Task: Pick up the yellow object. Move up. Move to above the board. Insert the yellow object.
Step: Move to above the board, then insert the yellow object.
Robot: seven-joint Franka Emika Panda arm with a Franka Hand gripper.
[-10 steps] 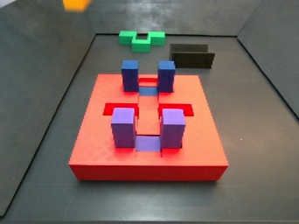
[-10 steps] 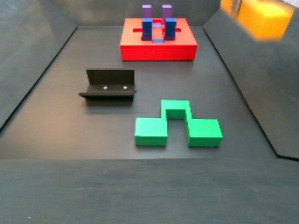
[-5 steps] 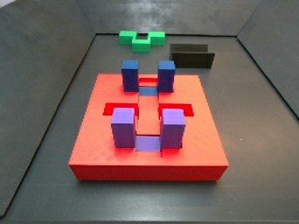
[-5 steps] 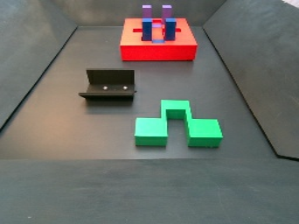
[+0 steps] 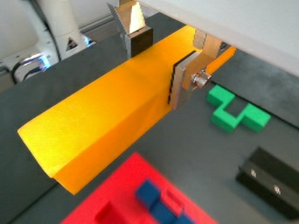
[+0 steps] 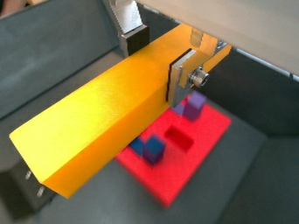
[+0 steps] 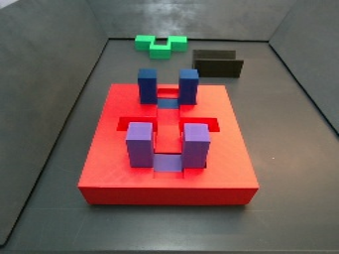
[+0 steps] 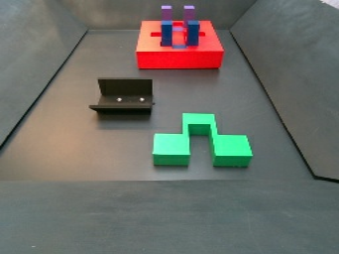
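A: Where is the yellow object (image 5: 111, 109)?

B: Clamped in the hand (image 5: 162, 59) in both wrist views, its long body running out from between the silver fingers (image 5: 187, 77). The hand is grasping it firmly, off the floor.

A: And the board (image 7: 113, 174)?

B: In a wrist view, the board (image 6: 198, 149) lies below the bar, blue posts (image 6: 147, 149) showing. In both side views it sits on the floor, with no hand or bar in the frame.

A: Anything else?

B: The green block (image 8: 199, 142) lies lower centre in a side view, the fixture (image 8: 123, 97) up and left of it.
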